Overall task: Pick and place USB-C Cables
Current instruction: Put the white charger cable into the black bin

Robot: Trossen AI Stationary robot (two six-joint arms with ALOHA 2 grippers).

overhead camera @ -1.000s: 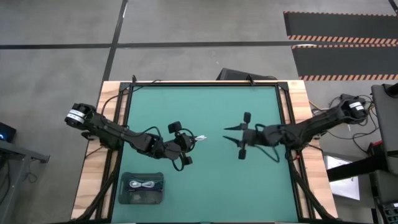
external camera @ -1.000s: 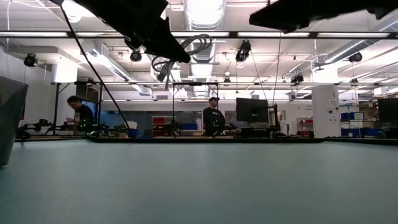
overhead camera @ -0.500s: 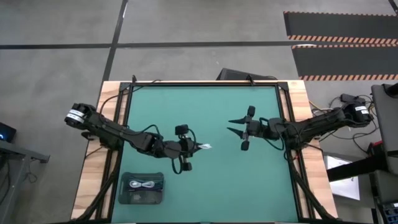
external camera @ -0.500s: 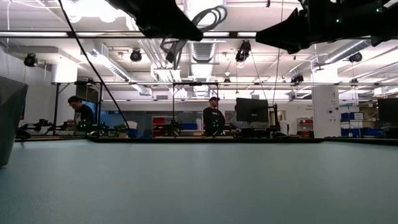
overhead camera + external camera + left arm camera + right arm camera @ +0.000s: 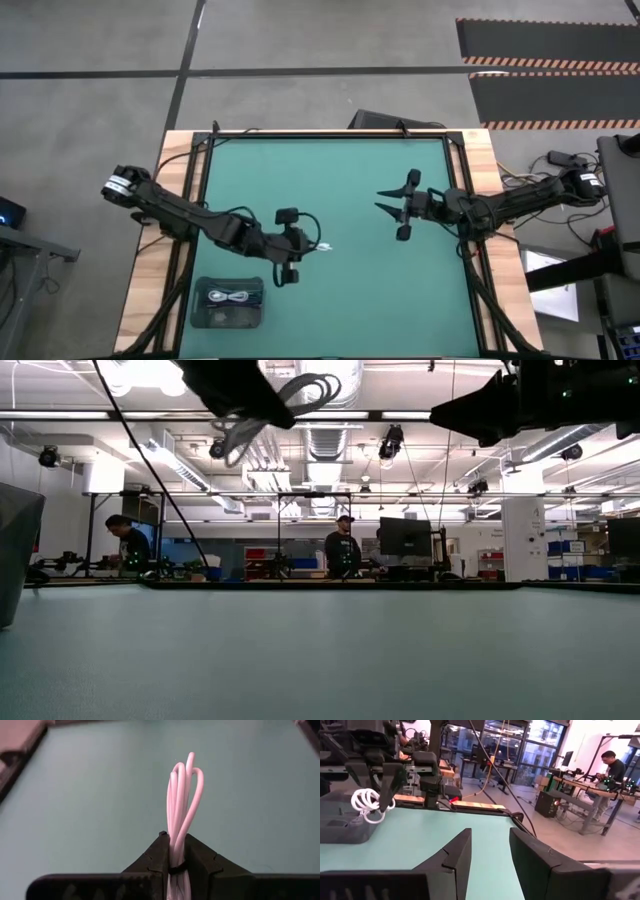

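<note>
- Green matting covers the table (image 5: pixel 340 300), which is edged in pale wood and seen from directly above.
- Near the table's middle, slightly toward its left side, the left gripper (image 5: pixel 308 246) hangs above the mat at the end of a dark jointed arm that reaches in from the left edge.
- Its two dark fingers (image 5: pixel 157 857) are closed tight around a white USB-C cable (image 5: pixel 181 805), a bundle of thin loops bound near the bottom by a small dark tie.
- In the left wrist view, the loops stand up out of the pinch with green mat behind them; the cable is lifted clear of the table.
- In the high view, the same cable shows as a small white tip (image 5: pixel 322 247) just beyond the left gripper.
- The right wrist view shows it from across the table as white coils (image 5: pixel 367 802) pinched in the far gripper.
- A dark bin (image 5: pixel 204 306) sits on the table's left front corner, close to the left gripper. A second white coiled cable (image 5: pixel 231 297) lies inside it.
- The right gripper (image 5: pixel 385 201) hovers right of the table's middle, well apart from the left gripper. Its fingers (image 5: pixel 452 852) are partly open and hold nothing.
- In the low view, both arms pass across the top, and two people (image 5: pixel 343 550) stand at benches in the room beyond the table.
</note>
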